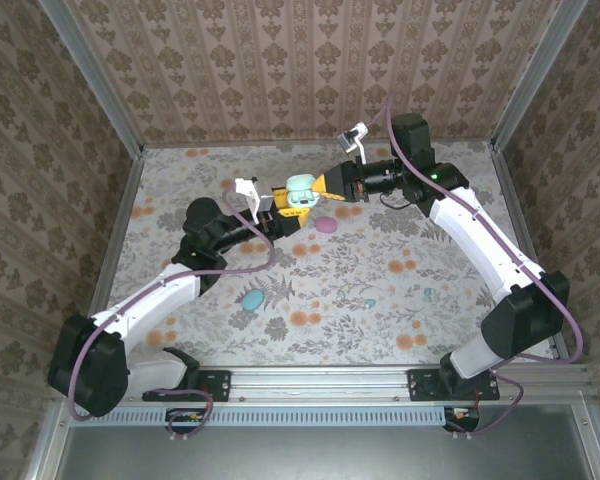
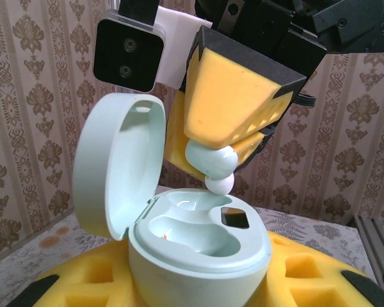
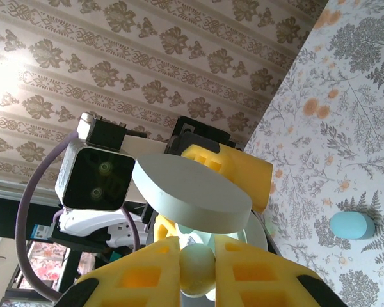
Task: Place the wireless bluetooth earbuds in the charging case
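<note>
From the camera above, we see two arms meeting over a floral table (image 1: 460,330). The left arm (image 1: 170,290) reaches in from 7 o'clock and the right arm (image 1: 480,240) from 4 o'clock. Toward 12 o'clock of the table's middle, the left jaws hold a mint charging case (image 1: 300,190) with its lid raised. The right jaws sit just beside it, at its 3 o'clock. A purple case (image 1: 327,224) lies on the table at 5 o'clock of the mint one. A blue case (image 1: 252,298) lies well apart at 7 o'clock.

From the left wrist, we look at the charging case (image 2: 198,256) close up. Its base is clamped between the left jaws' yellow foam pads (image 2: 294,275) at 6 o'clock. The lid (image 2: 118,166) stands open at 9 o'clock and both wells are bare. From 12 o'clock the right jaws' pads (image 2: 230,96) hang down, pinching a mint earbud (image 2: 208,160). Its white tip points down just above the wells, and we cannot tell whether it touches.

From the right wrist, we see the right jaws' own pads (image 3: 141,275) at 6 o'clock, narrow and gripping the pale earbud (image 3: 197,268). Just beyond it is the lid's outer face (image 3: 192,195). The left wrist's camera box (image 3: 95,176) is at 9 o'clock, and the blue case (image 3: 352,225) rests on the table at 4 o'clock.
</note>
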You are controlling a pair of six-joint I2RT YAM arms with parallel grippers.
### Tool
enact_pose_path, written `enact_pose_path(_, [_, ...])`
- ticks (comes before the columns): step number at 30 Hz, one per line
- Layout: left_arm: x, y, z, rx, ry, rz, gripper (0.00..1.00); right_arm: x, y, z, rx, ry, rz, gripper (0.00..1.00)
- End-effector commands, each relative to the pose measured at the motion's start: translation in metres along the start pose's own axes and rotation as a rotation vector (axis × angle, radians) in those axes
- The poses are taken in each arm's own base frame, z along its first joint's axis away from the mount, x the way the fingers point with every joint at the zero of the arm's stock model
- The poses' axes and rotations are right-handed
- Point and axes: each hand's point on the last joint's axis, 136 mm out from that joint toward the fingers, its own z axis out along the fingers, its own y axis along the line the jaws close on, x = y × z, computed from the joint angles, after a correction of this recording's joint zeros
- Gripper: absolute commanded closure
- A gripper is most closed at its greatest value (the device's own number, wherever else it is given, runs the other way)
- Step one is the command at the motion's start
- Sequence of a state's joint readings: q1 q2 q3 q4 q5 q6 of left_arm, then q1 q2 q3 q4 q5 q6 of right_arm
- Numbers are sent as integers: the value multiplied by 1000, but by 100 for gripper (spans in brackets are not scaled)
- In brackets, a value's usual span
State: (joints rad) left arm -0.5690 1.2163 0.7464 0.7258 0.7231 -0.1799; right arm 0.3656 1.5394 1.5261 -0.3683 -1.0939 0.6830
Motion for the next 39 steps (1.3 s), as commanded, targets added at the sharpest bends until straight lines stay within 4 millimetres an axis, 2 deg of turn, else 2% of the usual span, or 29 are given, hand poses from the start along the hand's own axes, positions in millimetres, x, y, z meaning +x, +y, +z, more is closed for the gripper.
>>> enact_pose_path(1, [-25, -6, 5, 30, -50, 49, 66, -3, 3, 3, -4, -8, -21, 83])
enact_pose_path(11, [-22, -4, 7, 24, -43, 42, 66, -3, 4, 9, -18, -14, -28, 83])
enact_pose_path(14, [-23, -5, 7, 27, -44, 40, 66, 0, -8, 8, 53, -16, -24, 83])
enact_pose_path(19, [-25, -5, 7, 27, -55, 40, 66, 6, -17, 7, 96, 0, -37, 82])
enact_pose_path(28, [-27, -5, 7, 26, -61, 42, 66, 9, -24, 4, 157, 11, -39, 74])
enact_pose_path(35, [-28, -4, 7, 24, -61, 40, 66, 7, -21, 2, 165, 2, -45, 69])
enact_pose_path(37, [-28, -4, 7, 24, -60, 38, 66, 7, -23, 2, 178, -3, -43, 75])
enact_pose_path(39, [-26, -4, 7, 25, -58, 37, 66, 6, -24, 1, 184, -8, -41, 74])
